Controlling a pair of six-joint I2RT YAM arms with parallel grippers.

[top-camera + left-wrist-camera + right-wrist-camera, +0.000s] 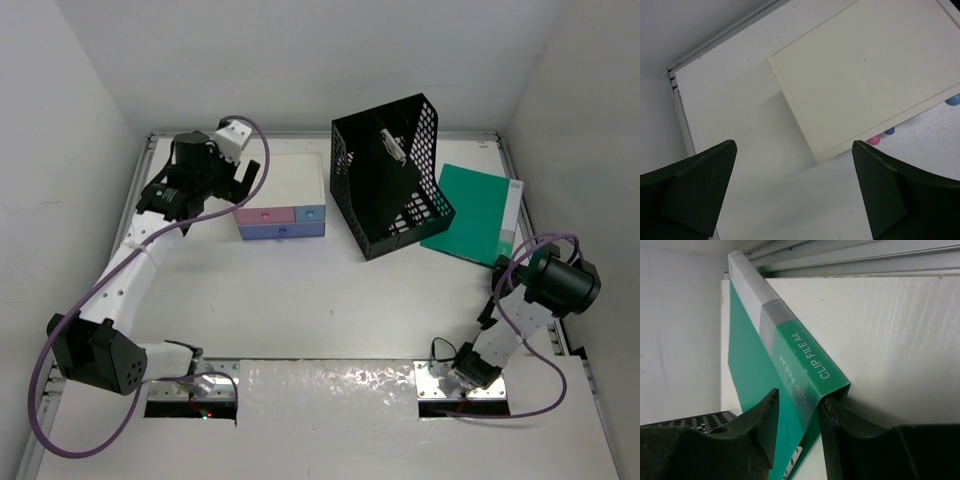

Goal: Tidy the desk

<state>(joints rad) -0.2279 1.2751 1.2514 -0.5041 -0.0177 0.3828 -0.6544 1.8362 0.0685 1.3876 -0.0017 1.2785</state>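
Observation:
The desk [300, 310] is a white tabletop with metal rail edges. A green clip file [472, 212] lies flat at the right, beside a black mesh file rack [390, 175]. My right gripper [500, 268] is at the file's near corner. In the right wrist view my right gripper [799, 400] has its jaws part open at the corner of the file [755, 365], one finger on the cover and one against the spine edge. My left gripper [240, 180] hangs open and empty above bare desk just left of a small drawer box [283, 200]. The left wrist view shows the left gripper [792, 190] wide open.
The drawer box [865, 75] has a cream top and pink and blue drawers with round knobs [873, 140]. The rack holds a clip-like item [392, 145]. White walls enclose the desk at the back and sides. The back rail [865, 260] runs close behind the file.

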